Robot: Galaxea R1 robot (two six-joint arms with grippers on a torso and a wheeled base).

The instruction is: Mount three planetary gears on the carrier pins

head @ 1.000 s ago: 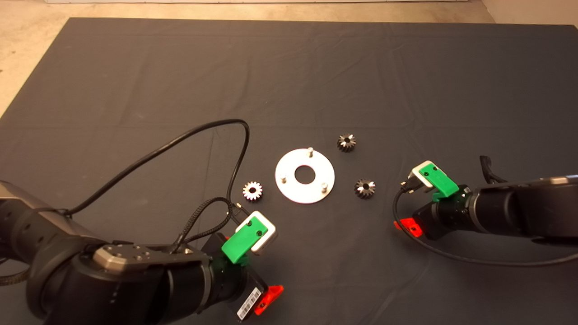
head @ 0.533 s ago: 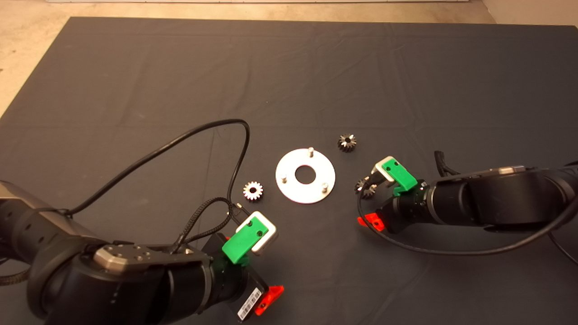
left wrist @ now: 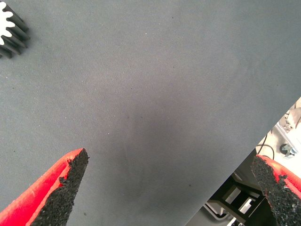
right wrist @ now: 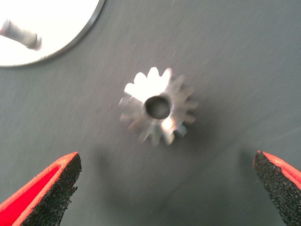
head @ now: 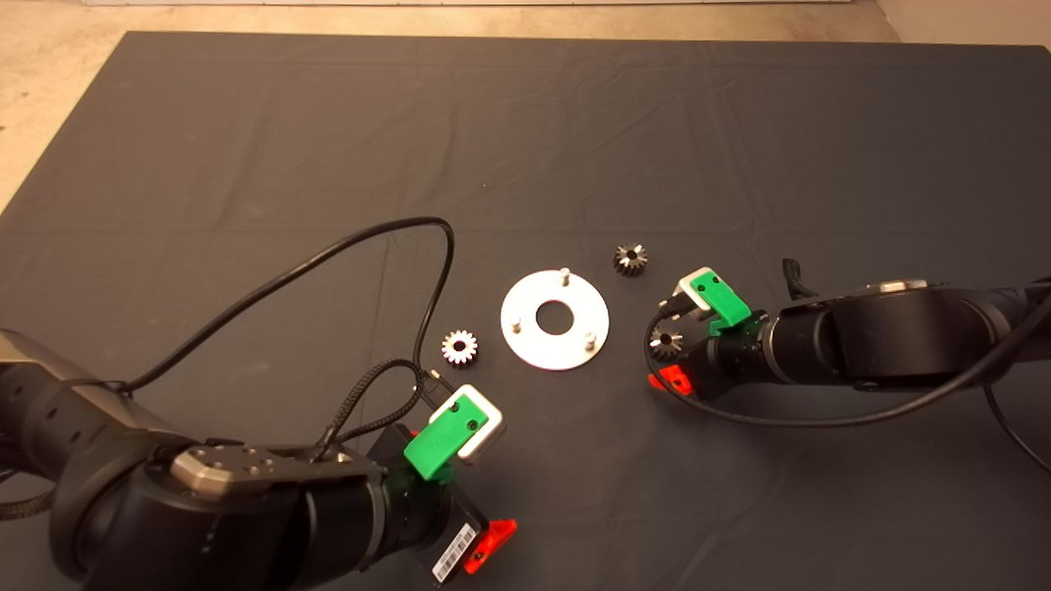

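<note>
My right gripper (right wrist: 164, 188) hangs wide open over a gear (right wrist: 157, 112) just right of the plate (head: 555, 319), touching nothing; my left gripper (left wrist: 171, 188) waits open below the plate.

The right arm reaches in from the right edge, its right gripper (right wrist: 164, 188) pointed downward with the red fingers (right wrist: 44, 193) spread wide apart and holding nothing. The left arm sits at the lower left, its left gripper (left wrist: 171, 188) low over the bench with fingers (left wrist: 56, 193) likewise spread wide and empty.
</note>
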